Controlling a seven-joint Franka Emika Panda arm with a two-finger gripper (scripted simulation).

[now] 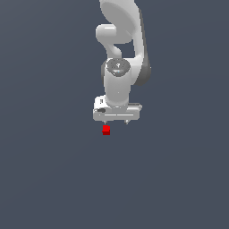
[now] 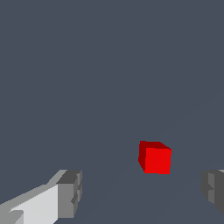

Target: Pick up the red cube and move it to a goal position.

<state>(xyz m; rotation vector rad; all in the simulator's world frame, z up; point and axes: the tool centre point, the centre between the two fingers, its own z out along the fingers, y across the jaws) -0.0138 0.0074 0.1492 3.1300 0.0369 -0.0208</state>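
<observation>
The red cube [image 1: 106, 130] is small and bright red and sits on the plain grey floor, just below the white gripper in the exterior view. It also shows in the wrist view [image 2: 155, 158]. My gripper [image 1: 116, 122] points down above it, shifted a little toward the exterior view's right of the cube. Its jaws are spread wide apart and hold nothing. In the wrist view the gripper [image 2: 142, 192] shows one finger [image 2: 70, 192] and the other finger [image 2: 213, 189], with the cube lying beyond the gap, nearer the second finger.
The grey floor [image 1: 53, 170] stretches flat on all sides. The white arm [image 1: 118, 44] rises above the gripper toward the top of the exterior view. No goal marker shows.
</observation>
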